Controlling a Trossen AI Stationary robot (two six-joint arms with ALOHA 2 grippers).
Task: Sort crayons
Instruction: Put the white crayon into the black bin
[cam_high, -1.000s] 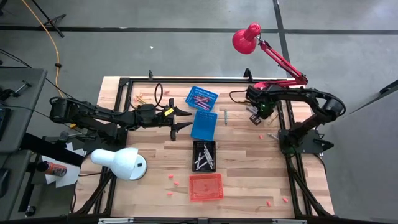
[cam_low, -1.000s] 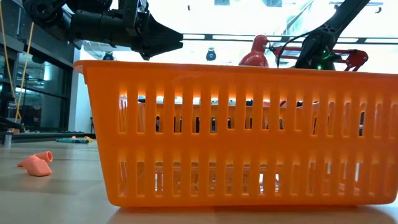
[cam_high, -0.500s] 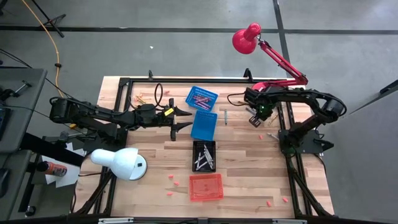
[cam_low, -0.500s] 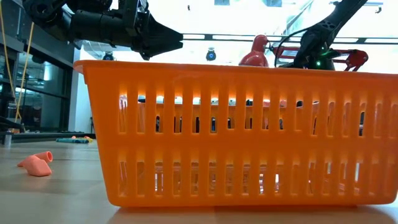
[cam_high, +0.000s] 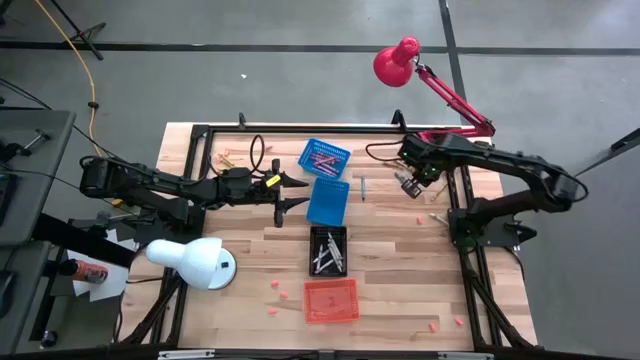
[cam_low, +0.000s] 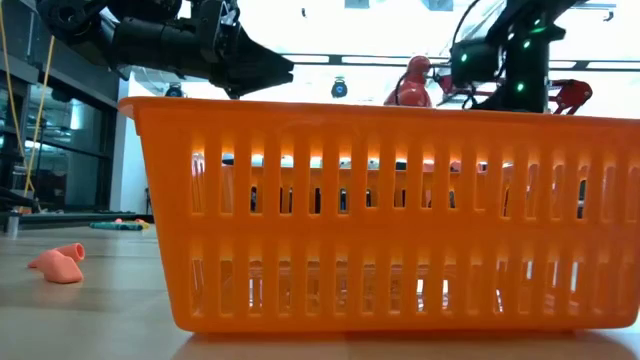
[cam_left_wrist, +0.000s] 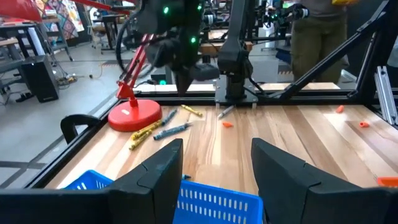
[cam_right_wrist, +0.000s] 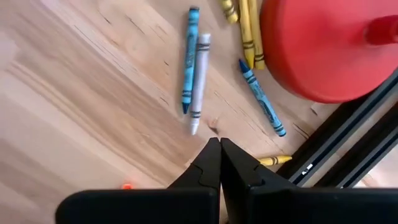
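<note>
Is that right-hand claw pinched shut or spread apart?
Shut. In its own wrist view the right gripper has its two dark fingers pressed together, nothing between them, above loose crayons.

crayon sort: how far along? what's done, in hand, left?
Done: crayons lie in the blue basket and the black basket. In hand: nothing; the right gripper is shut and empty above loose crayons by the red lamp base, and the left gripper waits open. Left: those crayons, plus more at the table's far-left edge.
</note>
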